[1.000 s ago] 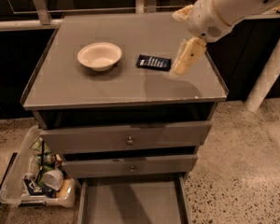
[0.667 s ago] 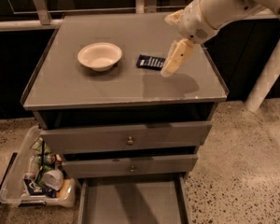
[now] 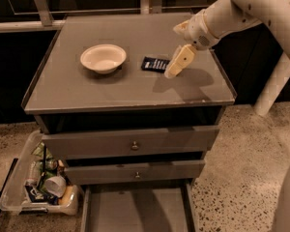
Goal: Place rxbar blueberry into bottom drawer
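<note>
**Fingers [image 3: 178, 62] at the Bar's Right End, Grip Open**

Showed as two pale fingers spread wide, with a clear gap between them. Found the gripper [image 3: 170, 73] slanting down from the upper right of the view, tip low over the cabinet top [image 3: 135, 93], right at the end of the rxbar blueberry [image 3: 153, 63] that lay away from the white bowl [image 3: 103, 58]. Could not tell whether touching the bar or hanging just above it. Noted the bar lying flat on the cabinet top between bowl and tip, long axis running across the view, nearly in line with the gripper. Judged that the coming grasp called for a small shift toward the bowl, along the bar, with the jaws set across its short width. Saw the bottom drawer [image 3: 135, 209] standing out at floor level, well below and in front, under two shut knobbed fronts. Judged the task barely begun: bar not yet lifted.
</note>
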